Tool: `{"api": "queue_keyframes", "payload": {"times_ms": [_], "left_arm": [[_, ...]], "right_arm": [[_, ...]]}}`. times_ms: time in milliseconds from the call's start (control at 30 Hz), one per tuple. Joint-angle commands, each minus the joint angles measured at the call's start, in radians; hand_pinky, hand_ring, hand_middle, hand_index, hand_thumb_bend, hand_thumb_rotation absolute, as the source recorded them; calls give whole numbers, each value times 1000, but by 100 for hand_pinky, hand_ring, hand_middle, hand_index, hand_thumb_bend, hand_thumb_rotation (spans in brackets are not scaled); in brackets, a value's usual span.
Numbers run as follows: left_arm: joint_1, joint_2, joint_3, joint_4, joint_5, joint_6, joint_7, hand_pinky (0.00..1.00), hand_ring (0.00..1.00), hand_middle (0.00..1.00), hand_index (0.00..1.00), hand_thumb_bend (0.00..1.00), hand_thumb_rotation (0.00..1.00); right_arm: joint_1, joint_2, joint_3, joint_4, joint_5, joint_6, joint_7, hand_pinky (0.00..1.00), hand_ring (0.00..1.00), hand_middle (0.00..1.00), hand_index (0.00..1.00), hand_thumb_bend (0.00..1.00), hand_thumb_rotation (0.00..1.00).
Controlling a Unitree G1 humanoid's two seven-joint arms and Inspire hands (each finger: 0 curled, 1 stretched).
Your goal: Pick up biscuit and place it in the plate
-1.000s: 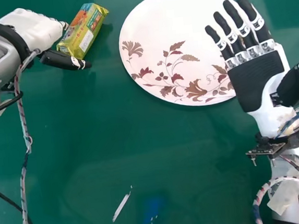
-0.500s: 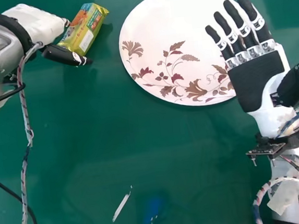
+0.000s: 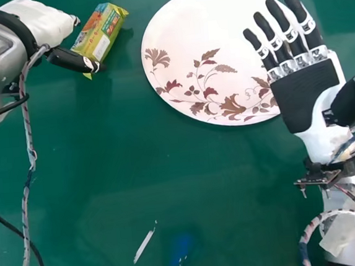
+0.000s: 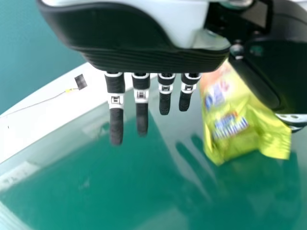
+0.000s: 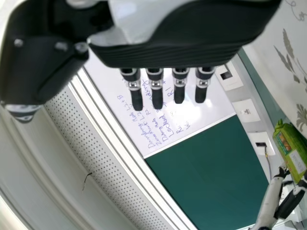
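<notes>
Left of the plate (image 3: 184, 26), by the left hand (image 3: 40, 23) with its fingers (image 4: 116, 127) straight and apart, lies the biscuit (image 3: 101, 34), probably light, slick-wrapped and brittle, best held gently across its middle, while the right hand (image 3: 304, 91) has straight fingers over the plate's right rim.

Handwritten in blue on the white board (image 5: 208, 112), well apart from the biscuit packet (image 3: 113, 25): "L2+B", "Locked" and "R1", among other words too faint or cramped to make out. Across the packet itself, in the left wrist view, pale printed lettering over blue patches. Also on the packet, in the head view, a white label (image 3: 102, 47) with print too small to tell.
</notes>
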Motion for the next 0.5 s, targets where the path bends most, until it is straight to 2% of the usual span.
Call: {"api": "queue_keyframes", "payload": {"times_ms": [0,133,267,467], "left_arm": [[11,13,-11,-34,12,1,-33,50,71,95,100,100,69],[22,9,-7,-57,15,10,-45,44,63,91,99,100,62],[38,2,-2,-64,20,23,-19,44,64,92,99,100,64],[75,-10,-4,-51,21,34,84,48,67,91,98,100,64]], "right_arm": [[14,-16,-6,-10,21,16,14,100,100,100,97,100,50],[18,-26,-8,-26,39,43,8,100,100,100,98,100,50],[22,-30,-11,-31,36,38,11,100,100,100,98,100,49],[30,-31,-10,-50,37,47,-5,100,100,100,97,100,48]]}}
